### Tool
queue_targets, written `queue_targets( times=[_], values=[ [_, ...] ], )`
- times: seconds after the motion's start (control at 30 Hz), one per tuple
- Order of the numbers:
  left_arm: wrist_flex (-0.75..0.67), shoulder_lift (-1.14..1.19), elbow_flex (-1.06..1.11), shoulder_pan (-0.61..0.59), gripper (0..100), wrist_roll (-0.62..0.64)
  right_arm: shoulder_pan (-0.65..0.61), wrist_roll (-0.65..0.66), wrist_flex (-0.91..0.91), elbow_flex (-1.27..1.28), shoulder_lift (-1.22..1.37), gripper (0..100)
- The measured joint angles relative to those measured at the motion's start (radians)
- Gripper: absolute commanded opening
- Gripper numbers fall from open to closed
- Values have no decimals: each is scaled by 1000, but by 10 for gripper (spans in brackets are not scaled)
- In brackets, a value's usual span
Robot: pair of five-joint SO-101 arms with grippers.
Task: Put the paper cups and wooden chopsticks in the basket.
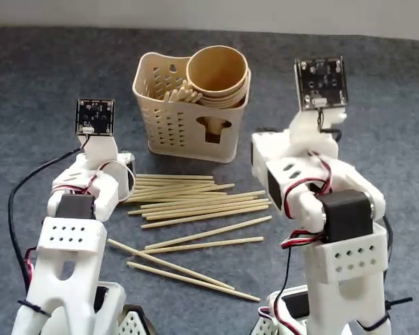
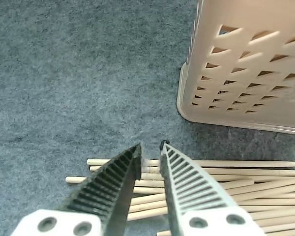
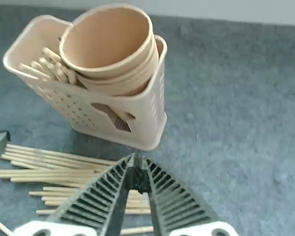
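The thin pale wooden chopsticks (image 1: 195,206) — light, stiff, roll-prone — are best pinched mid-length by the narrowly parted, empty left gripper (image 2: 151,147).

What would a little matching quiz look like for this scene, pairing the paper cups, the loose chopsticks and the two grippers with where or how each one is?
Things:
1. paper cups
2. loose chopsticks
3. left gripper
4. right gripper

Places or states:
A. shut
B. stacked in the basket
C. lying on the grey carpet
D. slightly open over chopsticks

Pairs: 1-B, 2-C, 3-D, 4-A.
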Motion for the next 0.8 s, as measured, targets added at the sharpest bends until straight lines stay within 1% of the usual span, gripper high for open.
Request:
queue_targets(
  times=[0.07,0.2,0.37,0.5,0.67,0.77,0.8],
  values=[
    [0,0,0,0,80,0,15,0,28,54,-5,5],
    [0,0,0,0,80,0,21,0,6,215,-5,5],
    [0,0,0,0,80,0,34,0,-180,463,-5,5],
    [0,0,0,0,80,0,109,0,-336,612,-5,5],
    [0,0,0,0,81,0,236,0,-505,695,-5,5],
    [3,0,-2,0,81,-6,278,0,-535,715,-5,5],
    [23,0,-9,0,81,-20,281,0,-540,723,-5,5]
  ],
)
